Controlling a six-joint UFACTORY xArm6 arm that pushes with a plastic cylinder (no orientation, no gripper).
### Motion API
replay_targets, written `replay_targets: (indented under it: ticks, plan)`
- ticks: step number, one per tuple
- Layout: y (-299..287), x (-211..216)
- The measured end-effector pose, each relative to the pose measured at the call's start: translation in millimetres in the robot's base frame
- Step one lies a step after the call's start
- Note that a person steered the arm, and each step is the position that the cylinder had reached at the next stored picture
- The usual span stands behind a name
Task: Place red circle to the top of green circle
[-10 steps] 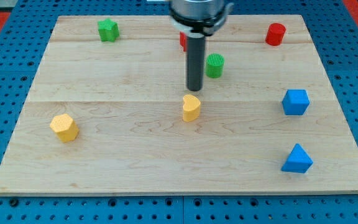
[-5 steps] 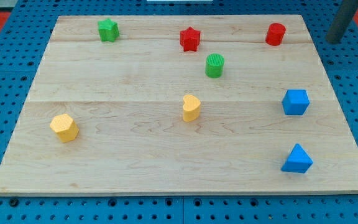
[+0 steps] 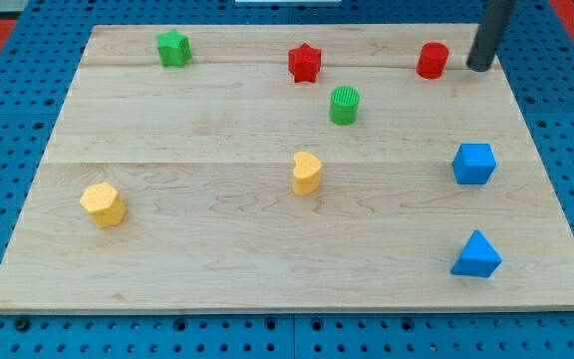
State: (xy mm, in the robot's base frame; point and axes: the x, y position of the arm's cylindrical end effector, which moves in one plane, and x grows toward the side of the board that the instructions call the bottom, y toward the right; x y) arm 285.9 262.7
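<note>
The red circle (image 3: 431,60) stands near the board's top right. The green circle (image 3: 344,105) stands below and to the left of it, near the middle top. My tip (image 3: 479,68) is just to the right of the red circle, close beside it; contact cannot be told. The rod rises out of the view's top.
A red star (image 3: 305,63) lies up-left of the green circle. A green star (image 3: 173,48) is at top left. A yellow heart (image 3: 307,173) is mid-board, a yellow hexagon (image 3: 103,204) at left. A blue cube (image 3: 473,164) and blue triangle (image 3: 476,254) are at right.
My tip went from mid-board to the far right, then came in leftwards beside the red circle. The red circle has shifted slightly left.
</note>
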Motion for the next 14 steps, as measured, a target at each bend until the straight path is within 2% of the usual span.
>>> replay_targets:
  ticks: [1,3,4,5,7,10,14]
  plan:
    - [-28.4,-18.6]
    - [-105.0,-22.2]
    - [-118.1,-21.4]
    - [-110.4,-1.2]
    - [-130.9,-20.1]
    - [-125.3,3.3]
    - [-166.6,3.3]
